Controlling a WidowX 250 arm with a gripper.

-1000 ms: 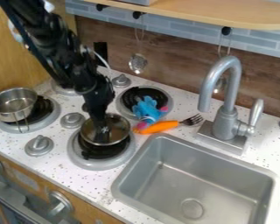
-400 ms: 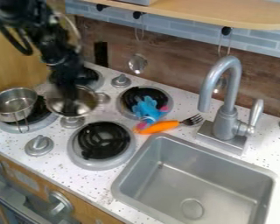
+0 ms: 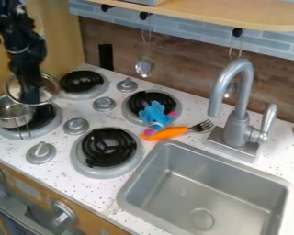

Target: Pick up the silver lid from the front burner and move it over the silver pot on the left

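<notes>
wood-look backsplash (image 3: pixel 186 59), blue tiles (image 3: pixel 192 28)

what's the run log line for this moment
gripper: holding round lid | lid: raised near pot | pot: on leftmost burner | blue toy: partly on another burner | orange-handled fork: beside sink

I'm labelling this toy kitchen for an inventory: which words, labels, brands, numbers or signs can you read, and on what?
None can be read.
The stove knobs, faucet and sink show no legible text.
The pale patch on the wooden front is too unclear to tell.
</notes>
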